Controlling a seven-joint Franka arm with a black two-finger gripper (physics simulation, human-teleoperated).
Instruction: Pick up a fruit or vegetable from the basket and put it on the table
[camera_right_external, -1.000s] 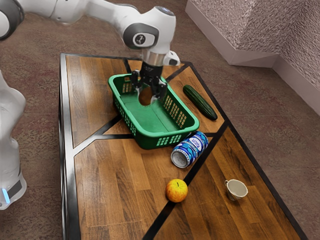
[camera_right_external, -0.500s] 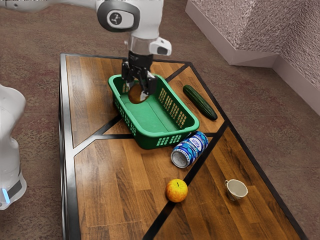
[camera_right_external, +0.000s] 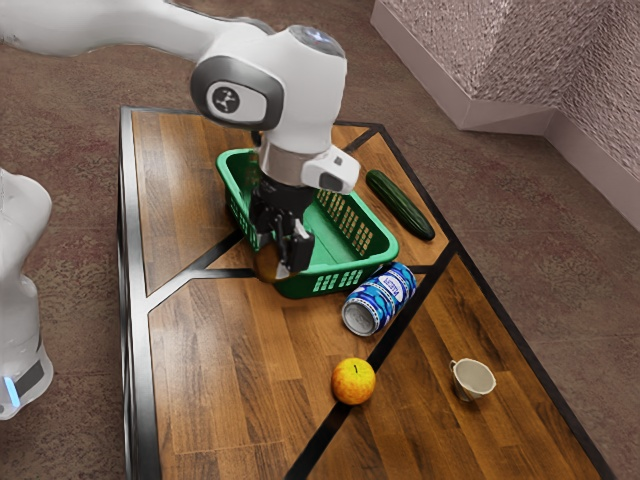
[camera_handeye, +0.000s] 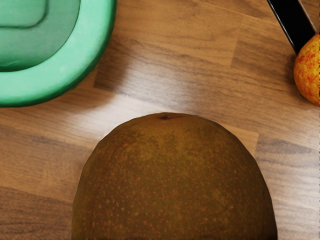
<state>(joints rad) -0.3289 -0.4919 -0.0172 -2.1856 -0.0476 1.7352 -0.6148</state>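
My gripper (camera_right_external: 280, 255) is shut on a round brown fruit (camera_right_external: 268, 265), at the corner of the green basket (camera_right_external: 315, 280) nearest the exterior view's lower left. The fingers hide part of the fruit there. Large and speckled, the brown fruit (camera_handeye: 175, 180) hangs over bare wood in the wrist view, beside the rim of the basket (camera_handeye: 95, 45). The wooden table (camera_right_external: 215, 350) lies below.
A blue can (camera_right_external: 380, 300) lies against the basket's near end. An orange-yellow apple (camera_right_external: 353, 382) and a white cup (camera_right_external: 472, 380) stand farther toward the exterior view's bottom. A cucumber (camera_right_external: 400, 205) rests along the basket's right side.
My gripper has carried the brown fruit from over the basket's far end toward the exterior view's bottom, to the basket's near left corner. The other objects have not moved.
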